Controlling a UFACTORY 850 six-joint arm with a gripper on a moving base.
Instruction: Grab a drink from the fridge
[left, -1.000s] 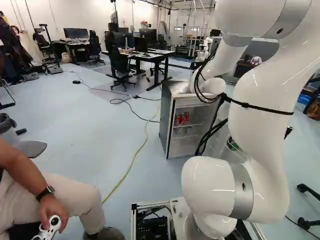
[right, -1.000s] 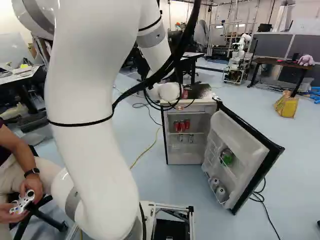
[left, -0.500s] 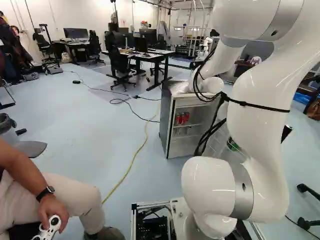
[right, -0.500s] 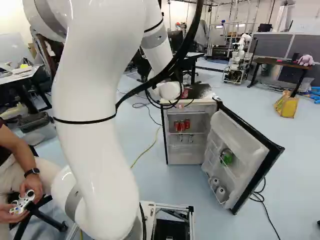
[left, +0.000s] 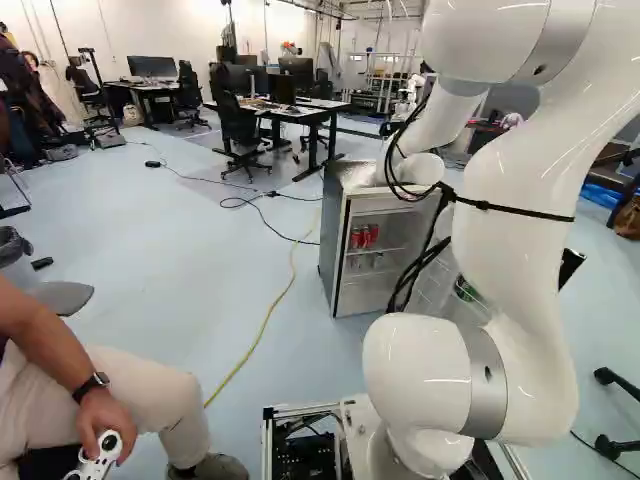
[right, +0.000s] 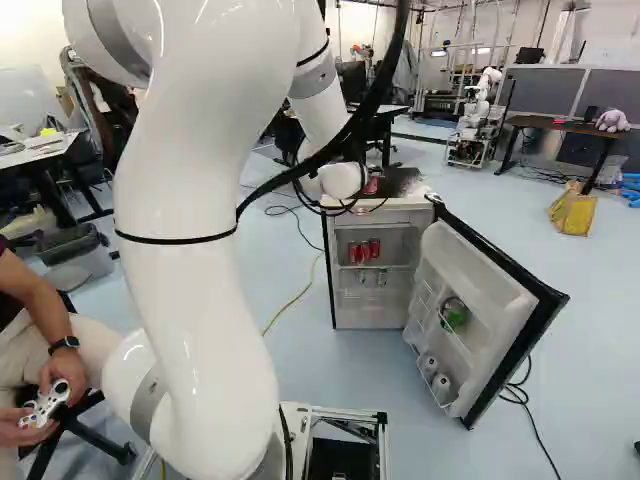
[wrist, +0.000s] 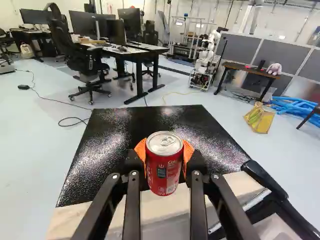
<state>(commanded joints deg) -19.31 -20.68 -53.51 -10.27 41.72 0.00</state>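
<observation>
Orange finger pads, parted by one can's width, were clamped on the left and right of the upright red cola can, near the black top of the open refrigerator.

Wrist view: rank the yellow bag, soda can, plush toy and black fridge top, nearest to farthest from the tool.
1. Soda can: gripped between the two sides of the tool.
2. Black fridge top: below and ahead of the can.
3. Yellow bag: on the floor beyond the fridge top.
4. Plush toy: on the brown desk behind the bag.
</observation>
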